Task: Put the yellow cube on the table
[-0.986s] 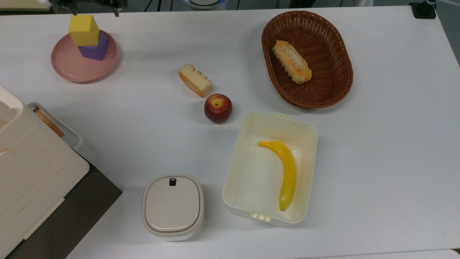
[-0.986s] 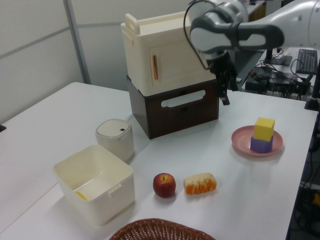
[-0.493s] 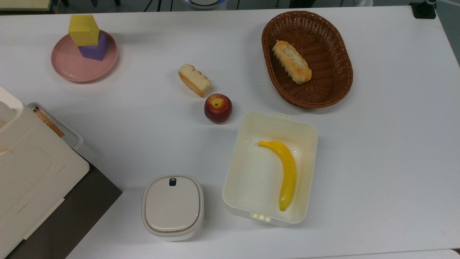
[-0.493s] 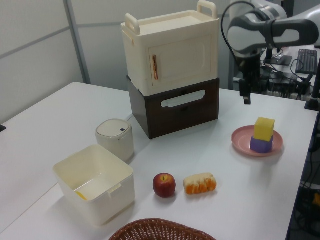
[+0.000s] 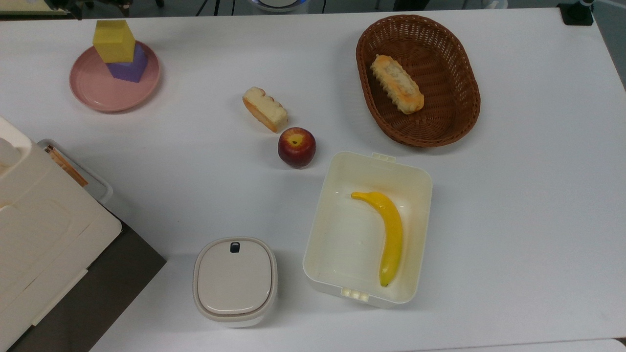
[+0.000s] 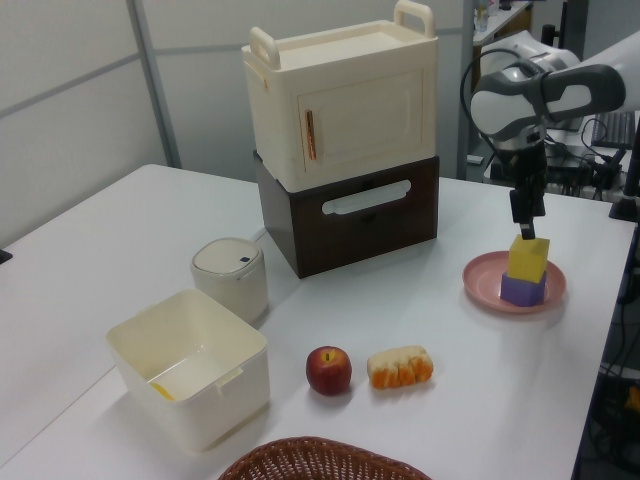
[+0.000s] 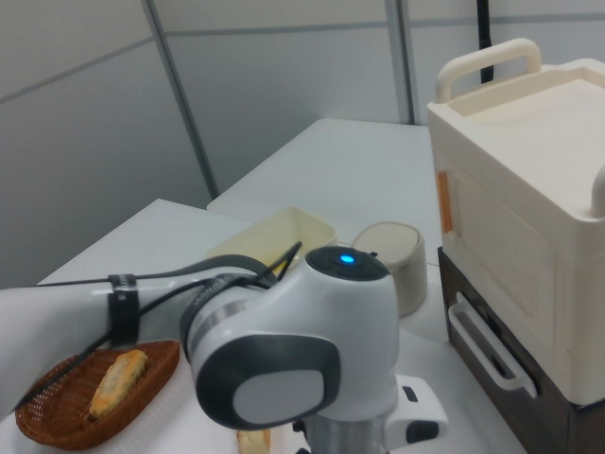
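Note:
The yellow cube (image 5: 114, 34) (image 6: 529, 256) stands on a purple block (image 5: 129, 67) (image 6: 522, 290), and both sit on the round pink plate (image 5: 93, 88) (image 6: 484, 276). The plate rests near the far left corner of the white table (image 5: 195, 166) (image 6: 110, 230) in the top view. In the left view my gripper (image 6: 527, 222) hangs straight down, just above the cube's top face. Nothing appears held in it. The arm's grey-white wrist (image 7: 293, 378) looms in the foreground of the right view.
A stacked cream box (image 6: 340, 100) on a brown drawer (image 6: 350, 215) stands left of the plate in the left view. Bread slice (image 5: 264, 109), apple (image 5: 297, 146), basket (image 5: 440, 122) holding bread, open tub (image 5: 323, 234) with a banana (image 5: 389, 230), and lidded pot (image 5: 234, 279) lie across the table.
In the left view the arm swung rightward from in front of the cream box and came down; the gripper now hangs directly above the yellow cube. The cube has not moved.

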